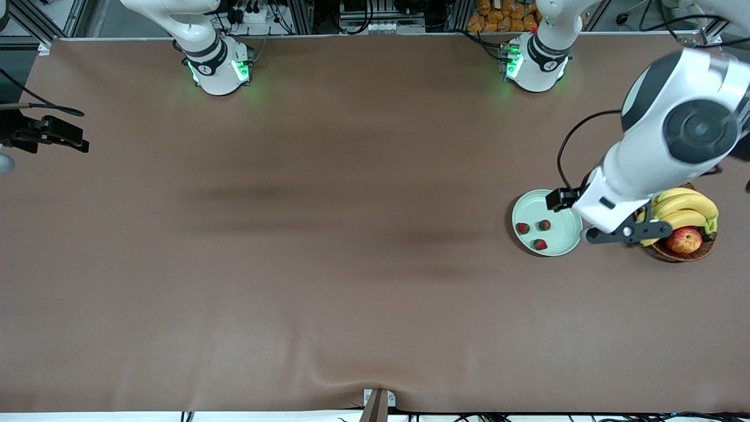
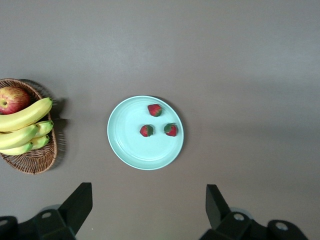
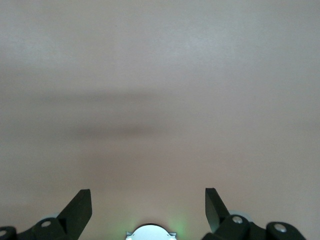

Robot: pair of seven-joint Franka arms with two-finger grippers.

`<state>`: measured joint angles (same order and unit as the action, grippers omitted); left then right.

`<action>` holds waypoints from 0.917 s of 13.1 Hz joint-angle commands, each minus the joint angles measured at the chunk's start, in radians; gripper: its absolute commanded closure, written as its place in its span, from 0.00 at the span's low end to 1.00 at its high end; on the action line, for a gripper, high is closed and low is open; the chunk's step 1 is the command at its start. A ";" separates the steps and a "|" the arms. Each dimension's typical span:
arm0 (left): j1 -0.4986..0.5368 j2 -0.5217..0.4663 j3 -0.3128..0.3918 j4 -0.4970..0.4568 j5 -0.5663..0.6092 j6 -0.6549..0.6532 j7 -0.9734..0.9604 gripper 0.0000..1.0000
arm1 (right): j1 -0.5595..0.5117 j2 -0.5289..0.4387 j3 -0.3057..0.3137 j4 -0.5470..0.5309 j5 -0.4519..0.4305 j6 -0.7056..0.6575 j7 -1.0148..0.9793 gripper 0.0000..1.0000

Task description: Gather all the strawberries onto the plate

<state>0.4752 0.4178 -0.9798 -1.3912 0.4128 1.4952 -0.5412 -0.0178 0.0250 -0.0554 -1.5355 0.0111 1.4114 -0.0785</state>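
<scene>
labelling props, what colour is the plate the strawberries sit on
Pale mint green plate, plain, clearest in the left wrist view.

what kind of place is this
Most likely a robotics lab: two arms bolted along a brown-covered table, aluminium framing and cables at its edge, and a plate of strawberries beside a fruit basket as props.

No legible text — anywhere.
</scene>
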 commanded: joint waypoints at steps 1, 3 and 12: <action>0.007 -0.111 0.003 -0.011 -0.063 -0.018 0.004 0.00 | -0.002 -0.007 -0.009 0.008 0.027 -0.014 -0.018 0.00; 0.003 -0.152 0.015 0.009 -0.083 -0.016 0.007 0.00 | -0.004 -0.005 -0.010 0.008 0.026 -0.014 -0.017 0.00; -0.302 -0.342 0.651 -0.008 -0.403 -0.018 0.334 0.00 | -0.022 -0.004 -0.014 0.057 0.013 -0.014 -0.047 0.00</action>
<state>0.2251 0.1288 -0.4243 -1.3760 0.0570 1.4889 -0.2756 -0.0268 0.0239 -0.0743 -1.4948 0.0220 1.4101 -0.1082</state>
